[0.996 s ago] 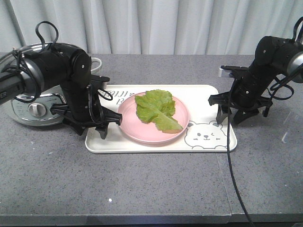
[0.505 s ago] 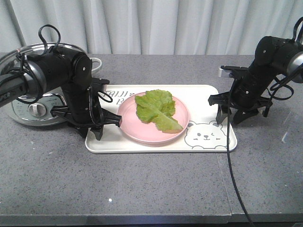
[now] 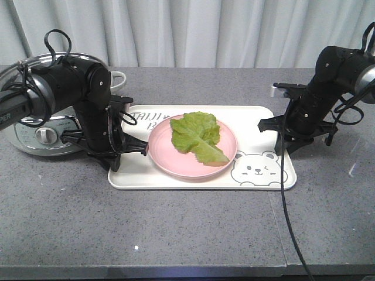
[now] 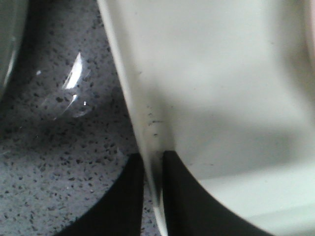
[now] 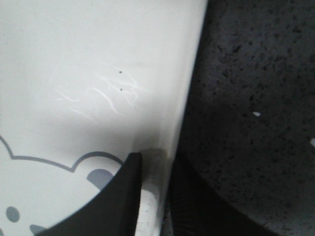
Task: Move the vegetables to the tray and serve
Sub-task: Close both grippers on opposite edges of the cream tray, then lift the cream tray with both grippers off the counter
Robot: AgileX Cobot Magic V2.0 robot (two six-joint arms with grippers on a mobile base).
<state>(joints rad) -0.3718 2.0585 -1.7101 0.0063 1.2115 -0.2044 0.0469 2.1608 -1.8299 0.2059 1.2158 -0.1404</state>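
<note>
The green lettuce leaf [image 3: 196,136] lies on a round pink plate [image 3: 170,161] in the middle of the cream tray [image 3: 137,171]. The tray's bear face is at its front right. At the tray's left rim my left gripper [image 3: 116,163] grips the edge. In the left wrist view this gripper [image 4: 153,158] has one black finger on each side of the tray's rim [image 4: 147,123], shut on it. My right gripper [image 3: 285,146] holds the right rim. In the right wrist view this gripper [image 5: 156,161] pinches the tray's edge [image 5: 172,113] beside the bear print.
A silver cooker with a glass lid [image 3: 35,126] stands close behind the left arm, and a white cup [image 3: 119,79] is behind it. A black cable [image 3: 286,222] hangs from the right arm across the grey counter to its front edge. A curtain closes the back.
The tray, with plate and lettuce on it, has shifted slightly to the right. Both grippers moved with it and stayed on its rims.
</note>
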